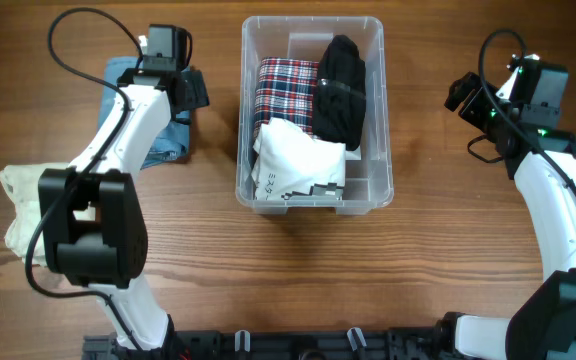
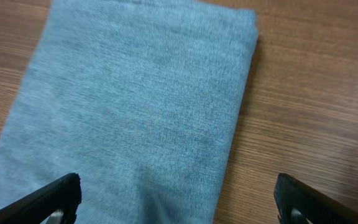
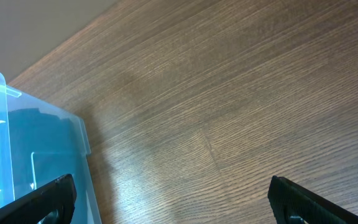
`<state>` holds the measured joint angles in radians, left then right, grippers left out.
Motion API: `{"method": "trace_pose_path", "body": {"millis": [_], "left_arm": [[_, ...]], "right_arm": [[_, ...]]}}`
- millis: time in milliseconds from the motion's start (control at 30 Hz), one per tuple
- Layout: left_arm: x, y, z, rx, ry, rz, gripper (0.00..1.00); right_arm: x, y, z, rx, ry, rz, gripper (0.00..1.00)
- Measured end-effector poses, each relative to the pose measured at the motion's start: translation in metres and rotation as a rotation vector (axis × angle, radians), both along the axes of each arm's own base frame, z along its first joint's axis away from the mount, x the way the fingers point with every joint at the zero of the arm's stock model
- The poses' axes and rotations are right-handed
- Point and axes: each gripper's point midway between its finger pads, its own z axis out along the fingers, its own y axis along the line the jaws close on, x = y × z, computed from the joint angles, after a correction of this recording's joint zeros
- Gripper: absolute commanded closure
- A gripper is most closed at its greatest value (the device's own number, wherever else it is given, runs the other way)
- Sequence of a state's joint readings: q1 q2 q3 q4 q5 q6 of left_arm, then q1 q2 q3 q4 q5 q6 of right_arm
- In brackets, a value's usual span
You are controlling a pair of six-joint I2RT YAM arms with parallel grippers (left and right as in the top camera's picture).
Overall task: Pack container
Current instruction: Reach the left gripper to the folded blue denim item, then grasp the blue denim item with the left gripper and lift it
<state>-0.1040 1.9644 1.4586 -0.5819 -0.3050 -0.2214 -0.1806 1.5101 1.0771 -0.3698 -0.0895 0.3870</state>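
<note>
The container (image 1: 388, 120) sits at the middle of the far half of the table (image 1: 418, 280), between my two arms. It already holds a plaid garment (image 1: 286, 90), a black garment (image 1: 341, 90) and a white printed one (image 1: 298, 165). I judge the only bare floor left is the near right corner, so anything more must go on top or be squeezed in there. My left gripper (image 2: 179, 193) hangs over the folded blue garment (image 2: 129, 106) lying left of the container, jaws spread wide and holding nothing. My right gripper (image 3: 173, 196) is just as wide and empty, out over bare wood to the right of the container. The main risk is my left jaws closing on the top layer only, so the fold opens as I lift and the cloth trails over the rim or drags the light bin sideways. The black garment seems to stand high, and a push there could spill it. My right arm, if it swings in, could knock the container wall. In the overhead view my own left arm covers much of the blue garment, and my left wrist view cuts off its near edge, so I cannot tell how many layers it has. A cream cloth (image 1: 13, 205) at the far left is partly behind my arm. My right wrist view shows only one container corner, with dark shapes inside that I cannot make out.
</note>
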Motion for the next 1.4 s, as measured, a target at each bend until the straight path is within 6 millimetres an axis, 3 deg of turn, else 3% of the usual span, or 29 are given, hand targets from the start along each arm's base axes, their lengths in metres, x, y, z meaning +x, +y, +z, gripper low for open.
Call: {"method": "trace_pose_path", "body": {"millis": [300,600,733,1400], "left_arm": [[0.003,-0.003,-0.033,0.026,0.058,-0.043,0.00],[0.006,0.005,-0.041,0.077,0.059,-0.020,0.00],[0.004,0.008,-0.057,0.099,0.090,-0.020,0.00],[0.011,0.025,-0.062,0.240,0.104,0.000,0.00]], "right_arm": [[0.000,0.000,0.000,0.000,0.000,0.000,0.00],[0.000,0.000,0.000,0.000,0.000,0.000,0.00],[0.000,0.000,0.000,0.000,0.000,0.000,0.00],[0.000,0.000,0.000,0.000,0.000,0.000,0.00]]}}
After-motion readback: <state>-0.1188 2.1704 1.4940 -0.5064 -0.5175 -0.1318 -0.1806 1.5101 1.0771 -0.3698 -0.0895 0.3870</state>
